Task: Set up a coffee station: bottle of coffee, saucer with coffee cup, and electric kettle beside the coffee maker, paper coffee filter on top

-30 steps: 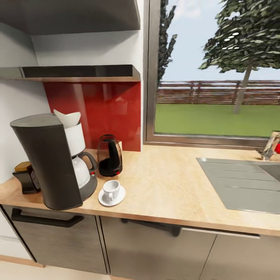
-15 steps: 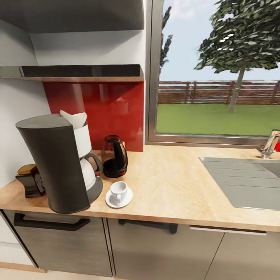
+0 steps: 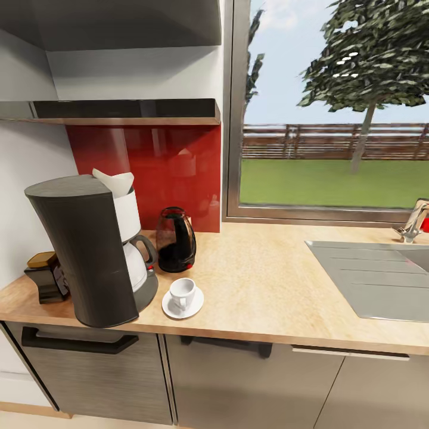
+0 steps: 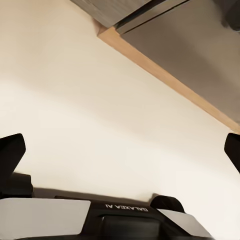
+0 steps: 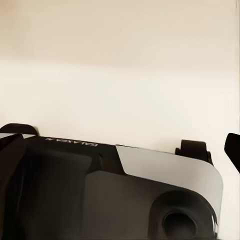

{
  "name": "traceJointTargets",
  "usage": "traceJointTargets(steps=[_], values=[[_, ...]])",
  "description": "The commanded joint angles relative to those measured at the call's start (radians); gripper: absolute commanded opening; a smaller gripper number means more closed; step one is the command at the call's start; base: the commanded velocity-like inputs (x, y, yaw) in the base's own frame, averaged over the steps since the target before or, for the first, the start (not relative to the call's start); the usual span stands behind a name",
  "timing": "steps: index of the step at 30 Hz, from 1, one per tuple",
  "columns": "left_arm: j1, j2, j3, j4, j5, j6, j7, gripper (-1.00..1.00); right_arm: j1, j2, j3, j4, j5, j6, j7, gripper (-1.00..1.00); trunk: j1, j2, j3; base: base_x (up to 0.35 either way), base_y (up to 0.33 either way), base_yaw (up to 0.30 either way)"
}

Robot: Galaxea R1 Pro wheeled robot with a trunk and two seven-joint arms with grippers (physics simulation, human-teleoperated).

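Dark grey coffee maker (image 3: 89, 250), white saucer (image 3: 183, 305)

1 coffee maker (image 3: 89, 253), 1 kettle (image 3: 176, 239), 1 cup (image 3: 182, 292), 1 saucer (image 3: 194, 308), 1 coffee jar (image 3: 46, 276), 1 filter (image 3: 113, 181)

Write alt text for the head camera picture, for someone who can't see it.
A tall coffee maker topped with a paper filter stands on a kitchen countertop, with a kettle, a cup on a saucer, and a coffee jar beside it.

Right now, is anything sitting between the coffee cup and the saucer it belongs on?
Nothing visible: the coffee cup already stands on the saucer, beside the coffee maker on the kitchen countertop.
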Motion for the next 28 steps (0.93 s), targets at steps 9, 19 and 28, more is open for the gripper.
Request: traceJointTargets(steps=[9, 19, 28], values=[[0.000, -0.017, -0.007, 0.027, 0.009, 0.007, 0.007, 1.00, -0.001, -0.005, 0.008, 0.004, -0.007, -0.006, -0.197, 1.00, 0.000, -0.001, -0.001, 0.000, 0.000, 0.000], [0.000, -0.018, -0.007, 0.031, 0.009, 0.007, 0.008, 1.00, -0.001, -0.003, 0.008, 0.004, -0.009, -0.005, -0.263, 1.00, 0.000, -0.001, -0.001, 0.000, 0.000, 0.000], [0.000, -0.018, -0.006, 0.031, 0.009, 0.007, 0.008, 1.00, -0.001, -0.003, 0.008, 0.004, -0.009, -0.005, -0.267, 1.00, 0.000, -0.001, -0.001, 0.000, 0.000, 0.000]])
